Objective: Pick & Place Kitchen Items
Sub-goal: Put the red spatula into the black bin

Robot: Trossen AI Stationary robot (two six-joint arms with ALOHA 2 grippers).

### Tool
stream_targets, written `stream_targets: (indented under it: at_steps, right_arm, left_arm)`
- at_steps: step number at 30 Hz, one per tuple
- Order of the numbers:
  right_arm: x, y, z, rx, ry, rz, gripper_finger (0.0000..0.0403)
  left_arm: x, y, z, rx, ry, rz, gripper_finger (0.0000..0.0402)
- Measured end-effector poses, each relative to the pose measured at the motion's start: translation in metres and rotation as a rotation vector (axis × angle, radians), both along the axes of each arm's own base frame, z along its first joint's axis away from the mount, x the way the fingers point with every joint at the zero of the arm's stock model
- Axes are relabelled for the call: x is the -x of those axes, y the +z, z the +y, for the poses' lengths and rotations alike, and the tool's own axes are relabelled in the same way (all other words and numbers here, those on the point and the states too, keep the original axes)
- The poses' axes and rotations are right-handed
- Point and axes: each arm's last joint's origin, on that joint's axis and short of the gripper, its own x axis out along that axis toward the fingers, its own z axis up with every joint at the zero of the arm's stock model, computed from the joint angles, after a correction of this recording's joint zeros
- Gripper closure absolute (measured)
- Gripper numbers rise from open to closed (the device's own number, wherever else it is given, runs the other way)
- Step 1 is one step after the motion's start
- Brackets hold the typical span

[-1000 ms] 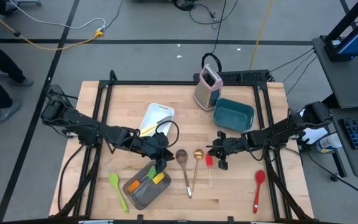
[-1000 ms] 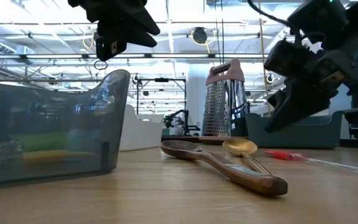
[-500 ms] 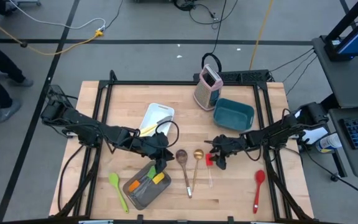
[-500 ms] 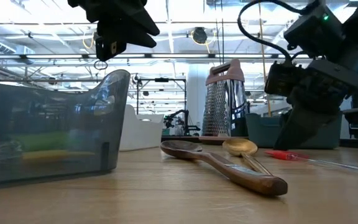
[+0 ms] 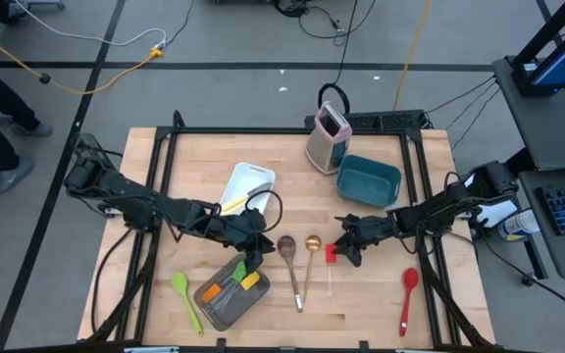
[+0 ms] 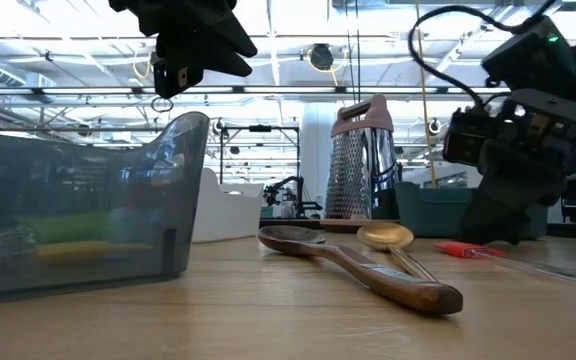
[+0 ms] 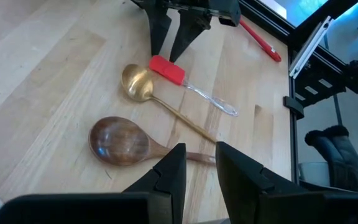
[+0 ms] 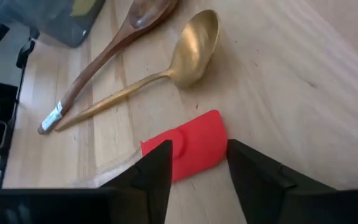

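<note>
Straddling red spatula [image 8: 191,149], right tool [image 5: 340,253] (fingers parted) beside gold spoon [image 5: 312,243].

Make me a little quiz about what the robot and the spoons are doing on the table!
1. True or false: the right gripper has its open fingers on either side of the red silicone spatula head.
2. Which lies next to the shiny gold metal spoon? A) brown wooden spoon B) a blue cup C) a banana
3. Fill in: the left gripper hangs over the grey ____ holding green, orange and yellow utensils.

Key: 1 true; 2 A; 3 pan.
</note>
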Motion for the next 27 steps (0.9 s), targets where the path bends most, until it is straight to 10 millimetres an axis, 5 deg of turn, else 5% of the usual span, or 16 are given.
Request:
stream_targets:
  at_steps: [14, 27]
  right_arm:
    - [0.0010, 0.0011, -0.0005, 0.029, 0.022, -0.062, 0.0332]
    - [-0.0003, 0.0009, -0.0072, 0.043, -0.060, -0.062, 0.0338]
  left_arm:
    - [0.0000, 0.0000, 0.0000, -0.001, 0.001, 0.000, 0.0311]
    - [0.0000, 0.0000, 0.0000, -0.002, 0.002, -0.001, 0.0311]
